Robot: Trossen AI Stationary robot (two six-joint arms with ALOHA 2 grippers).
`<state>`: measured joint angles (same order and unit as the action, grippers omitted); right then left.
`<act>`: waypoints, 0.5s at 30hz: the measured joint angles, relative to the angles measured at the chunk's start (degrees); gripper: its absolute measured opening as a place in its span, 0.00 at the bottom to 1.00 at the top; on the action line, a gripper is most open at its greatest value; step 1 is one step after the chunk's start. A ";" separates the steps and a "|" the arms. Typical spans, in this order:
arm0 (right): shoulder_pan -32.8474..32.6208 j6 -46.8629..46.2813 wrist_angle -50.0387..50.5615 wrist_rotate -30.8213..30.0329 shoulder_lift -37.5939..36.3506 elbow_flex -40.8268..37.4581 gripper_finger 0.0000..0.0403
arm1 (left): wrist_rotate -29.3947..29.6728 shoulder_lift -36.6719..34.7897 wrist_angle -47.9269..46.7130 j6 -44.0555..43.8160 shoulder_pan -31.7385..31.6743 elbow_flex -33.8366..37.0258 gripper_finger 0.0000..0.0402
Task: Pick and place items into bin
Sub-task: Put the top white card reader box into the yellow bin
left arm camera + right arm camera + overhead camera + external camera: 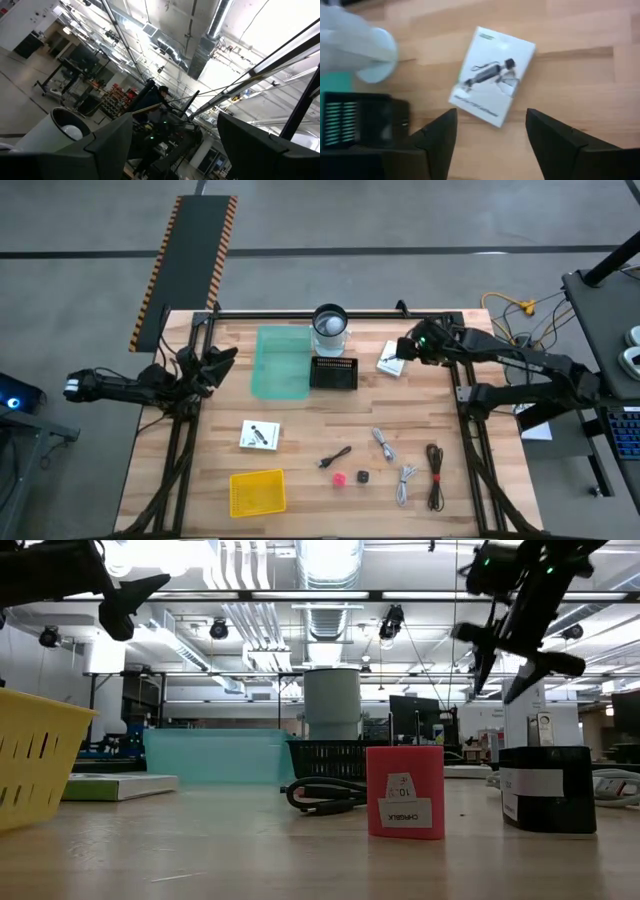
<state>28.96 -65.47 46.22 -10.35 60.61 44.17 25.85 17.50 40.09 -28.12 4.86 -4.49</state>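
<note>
A white printed card (492, 75) lies flat on the wooden table near its far right. My right gripper (492, 135) hovers open above it, tilted down, touching nothing; the high view shows it (408, 348) beside the card (391, 360). A second white card (260, 434) lies left of centre. Near the front lie a black cable (335, 458), a grey cable (383, 445), a white cable (404, 483), a dark cable (434, 475), a small red piece (340, 478) and a black cube (363, 477). My left gripper (222, 360) waits open, raised at the left edge.
A green see-through bin (281, 362), a black slotted basket (333, 372) and a white cylinder (330, 325) stand at the far middle, left of my right gripper. A yellow basket (257, 491) sits at the front left. Bare wood lies between the cards and cables.
</note>
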 joint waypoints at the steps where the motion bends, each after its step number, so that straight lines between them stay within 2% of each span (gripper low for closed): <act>1: 0.90 0.91 0.00 0.19 1.09 0.00 0.57 | 0.02 0.00 -0.01 0.00 0.00 0.02 0.68; 8: 4.71 2.15 -2.74 0.15 9.70 -0.05 0.57 | 0.01 0.02 -0.01 0.02 0.00 0.15 0.68; 15: 5.08 1.65 -7.85 0.40 18.81 -0.03 0.55 | 0.02 0.22 -0.03 0.02 0.00 0.17 0.68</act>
<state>34.04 -63.82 38.37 -9.94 79.41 44.13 25.87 17.72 40.05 -28.10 4.86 -4.32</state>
